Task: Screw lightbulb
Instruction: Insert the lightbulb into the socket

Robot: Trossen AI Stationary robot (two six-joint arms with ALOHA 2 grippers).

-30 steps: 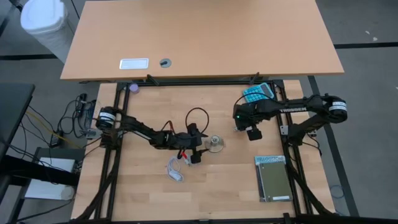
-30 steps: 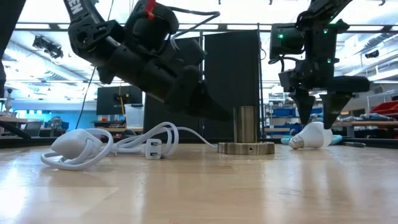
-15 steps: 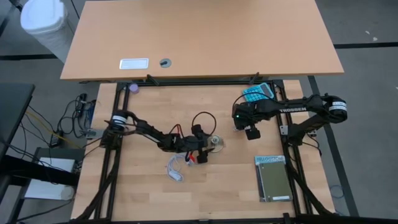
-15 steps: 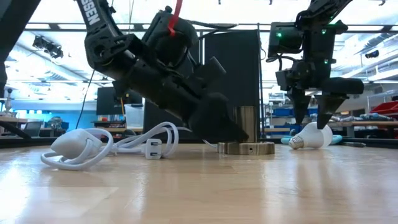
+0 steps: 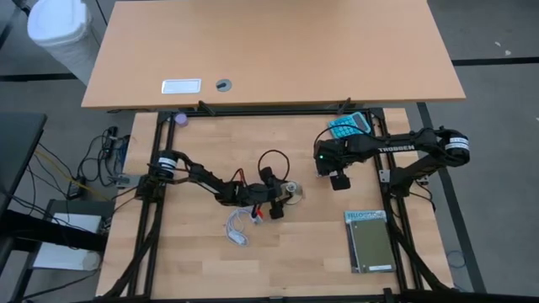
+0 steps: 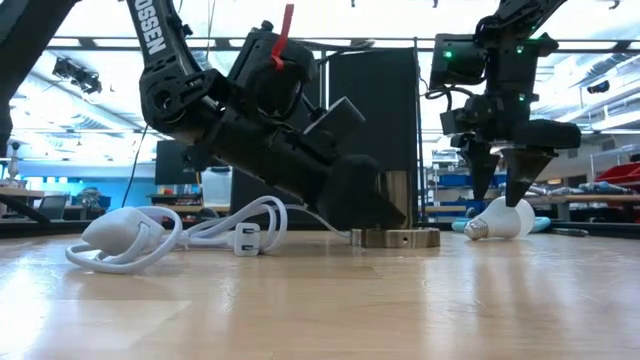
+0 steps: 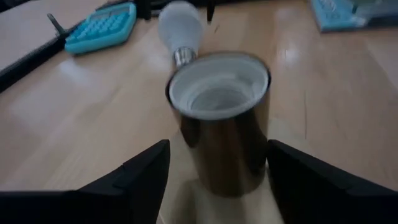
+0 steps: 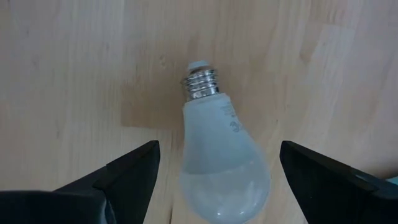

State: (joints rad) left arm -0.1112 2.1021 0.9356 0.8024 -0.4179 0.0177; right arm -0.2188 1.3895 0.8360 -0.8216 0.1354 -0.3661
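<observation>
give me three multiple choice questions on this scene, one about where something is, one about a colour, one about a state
1. Where is the right gripper?
A. directly above the lightbulb
B. over the coiled white cable
C. beside the green book

2. What colour is the calculator?
A. red
B. teal
C. black

3. How is the lightbulb placed?
A. screwed into the socket
B. lifted off the table in a gripper
C. lying on its side on the table

Answers:
1. A: the right wrist view looks straight down on the bulb between its two spread fingers.
2. B: it shows teal at the table's far edge in the high view.
3. C: the low view shows it resting on the wood, its screw base bare, apart from the socket, which the left gripper straddles.
</observation>
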